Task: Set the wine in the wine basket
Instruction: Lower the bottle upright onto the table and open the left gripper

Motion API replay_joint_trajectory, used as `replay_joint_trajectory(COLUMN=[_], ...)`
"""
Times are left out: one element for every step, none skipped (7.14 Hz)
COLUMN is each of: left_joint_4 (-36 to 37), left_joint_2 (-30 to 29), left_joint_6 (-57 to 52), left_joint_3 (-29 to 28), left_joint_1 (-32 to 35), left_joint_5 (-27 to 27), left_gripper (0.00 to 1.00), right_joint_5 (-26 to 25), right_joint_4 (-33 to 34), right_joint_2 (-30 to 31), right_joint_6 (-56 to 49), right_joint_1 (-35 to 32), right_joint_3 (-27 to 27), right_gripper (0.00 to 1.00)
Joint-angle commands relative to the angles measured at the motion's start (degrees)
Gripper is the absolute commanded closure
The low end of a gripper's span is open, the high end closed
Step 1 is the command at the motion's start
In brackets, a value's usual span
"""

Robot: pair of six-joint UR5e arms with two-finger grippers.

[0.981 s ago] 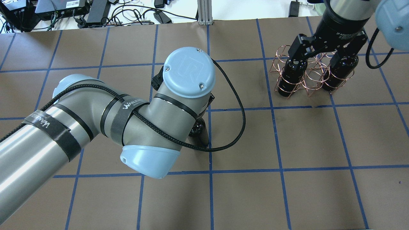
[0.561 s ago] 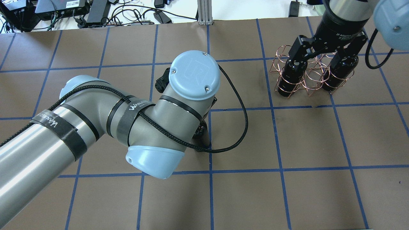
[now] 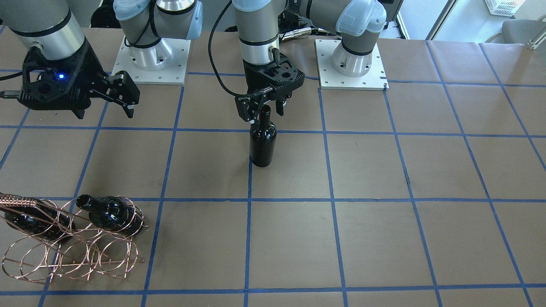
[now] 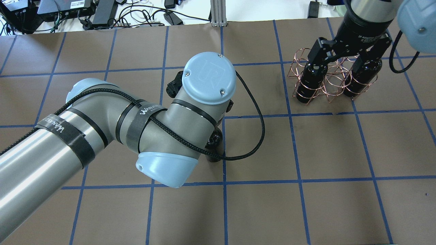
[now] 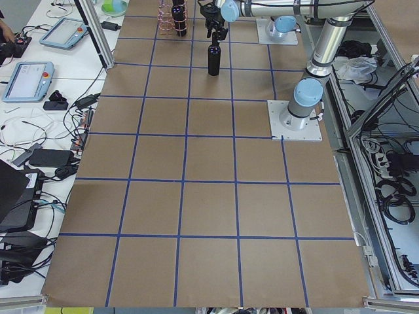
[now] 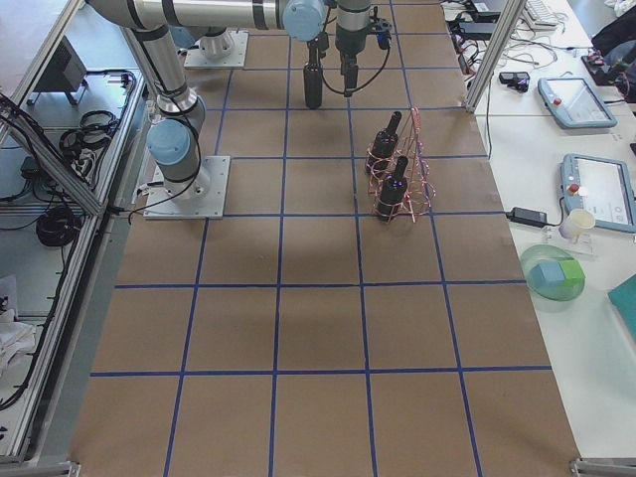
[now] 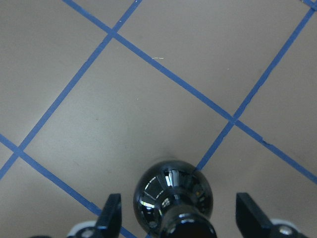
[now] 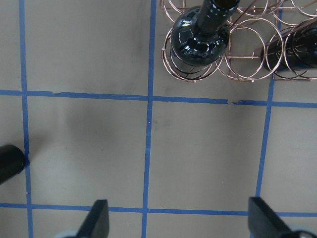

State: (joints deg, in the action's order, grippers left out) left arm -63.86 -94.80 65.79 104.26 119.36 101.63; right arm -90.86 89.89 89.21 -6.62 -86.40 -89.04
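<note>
A dark glossy wine bottle (image 3: 262,145) stands upright mid-table on a blue tape line; it also shows in the overhead view (image 4: 214,139) and the left wrist view (image 7: 171,196). My left gripper (image 3: 263,111) is open with a finger on each side of the bottle's neck, gaps showing on both sides (image 7: 181,218). The copper wire wine basket (image 3: 72,251) stands at the far right (image 4: 332,81) and holds two alike bottles (image 4: 311,80) (image 4: 362,76). My right gripper (image 4: 342,59) is open and empty above the basket (image 8: 237,54).
The table is brown paper with a blue tape grid. Both arm bases (image 3: 151,64) (image 3: 352,64) sit on white plates at the robot's edge. Cables and power bricks (image 4: 102,13) lie beyond the far edge. Several basket loops (image 3: 102,256) hold nothing.
My left wrist has shifted a little to the right over the standing bottle. The bottle, the basket and my right gripper have stayed put.
</note>
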Motion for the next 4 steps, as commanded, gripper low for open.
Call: replay_joint_trajectory(left_joint_4=[-0.3,0.0,0.0,-1.3], left_joint_2=[1.1,2.1,2.7,3.5], left_joint_6=[-1.2,-4.8,-13.8,-22.1], left_joint_3=[-2.6,-4.6,-6.5,-7.0], left_joint_1=[-0.7,-1.5,-3.8,-8.4], left_joint_5=[0.1,2.8,7.3,7.1], left_gripper=[0.0,0.02,0.02,0.02], right_joint_5=[0.1,-0.1,-1.2,-1.3], right_joint_4=[1.2,1.2,0.8,1.2], right_joint_2=[0.1,-0.1,0.1,0.1], right_joint_6=[0.4,-0.2,0.5,1.1], right_joint_1=[0.0,0.0,-0.3,-0.4], right_joint_3=[0.0,0.0,0.0,0.0], right_gripper=[0.0,0.0,0.0,0.0])
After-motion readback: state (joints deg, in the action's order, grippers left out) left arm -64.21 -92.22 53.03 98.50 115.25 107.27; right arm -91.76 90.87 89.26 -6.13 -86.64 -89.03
